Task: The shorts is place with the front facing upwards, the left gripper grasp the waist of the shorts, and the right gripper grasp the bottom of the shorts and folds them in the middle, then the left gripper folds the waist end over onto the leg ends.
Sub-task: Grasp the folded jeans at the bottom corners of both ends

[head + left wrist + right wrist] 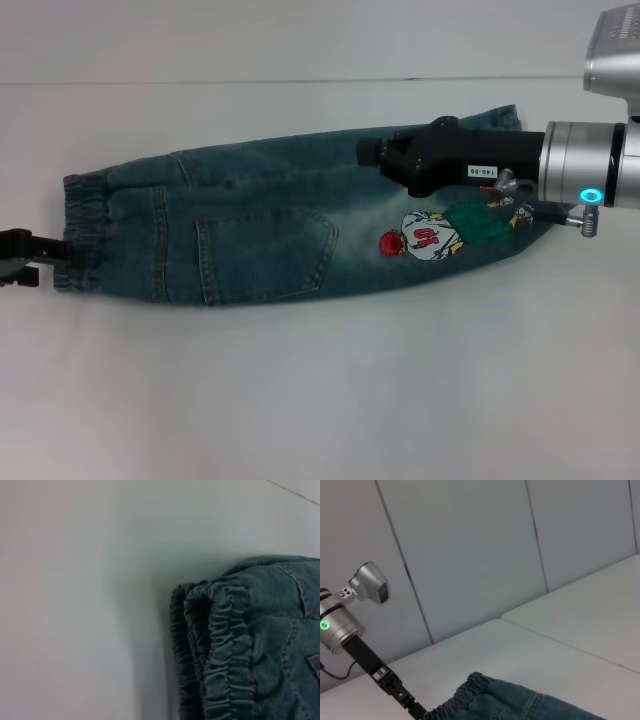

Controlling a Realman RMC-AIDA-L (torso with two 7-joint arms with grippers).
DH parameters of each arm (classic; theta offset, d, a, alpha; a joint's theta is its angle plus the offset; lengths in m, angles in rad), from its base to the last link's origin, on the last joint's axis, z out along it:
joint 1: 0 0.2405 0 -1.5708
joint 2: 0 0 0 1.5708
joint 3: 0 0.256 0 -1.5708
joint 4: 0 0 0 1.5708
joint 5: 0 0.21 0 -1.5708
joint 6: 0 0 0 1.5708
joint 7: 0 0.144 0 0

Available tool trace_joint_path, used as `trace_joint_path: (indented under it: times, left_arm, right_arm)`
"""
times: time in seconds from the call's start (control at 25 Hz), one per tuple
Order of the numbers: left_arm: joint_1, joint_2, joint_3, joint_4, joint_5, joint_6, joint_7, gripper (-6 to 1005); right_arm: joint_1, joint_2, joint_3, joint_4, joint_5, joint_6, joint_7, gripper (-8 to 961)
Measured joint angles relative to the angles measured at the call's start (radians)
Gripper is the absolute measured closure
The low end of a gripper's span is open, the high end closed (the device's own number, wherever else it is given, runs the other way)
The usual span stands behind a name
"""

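The blue denim shorts (260, 230) lie flat across the white table (320, 400), doubled lengthwise, with a back pocket and a cartoon patch (435, 232) facing up. Their elastic waist (85, 230) points to the left, and the leg ends (500, 118) to the right. My left gripper (45, 262) sits at table level right at the waist edge. The left wrist view shows the gathered waistband (225, 645) close up. My right gripper (365, 152) hovers over the leg half, its black body crossing the upper edge. The right wrist view shows the waist (470, 700) and the left gripper (415, 711).
Grey wall panels (470, 555) stand behind the table's far edge (300, 82). Bare white tabletop surrounds the shorts in front and to the left.
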Motion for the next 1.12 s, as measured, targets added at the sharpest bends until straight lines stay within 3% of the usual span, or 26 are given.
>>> trace_joint_path:
  times: [0.04, 0.92, 1.12]
  left_arm:
    - [0.0, 0.0, 0.005, -0.001, 0.002, -0.003, -0.005, 213]
    - [-0.037, -0.001, 0.042, -0.084, 0.01, -0.04, -0.029, 217]
    - [-0.038, -0.001, 0.039, -0.082, 0.008, -0.04, -0.027, 283]
  right_arm:
    - [0.0, 0.0, -0.001, 0.0, 0.0, 0.005, 0.0, 950]
    - [0.0, 0.007, 0.004, 0.002, 0.007, 0.035, -0.016, 954]
    - [0.0, 0.012, 0.004, 0.003, 0.006, 0.04, -0.016, 954]
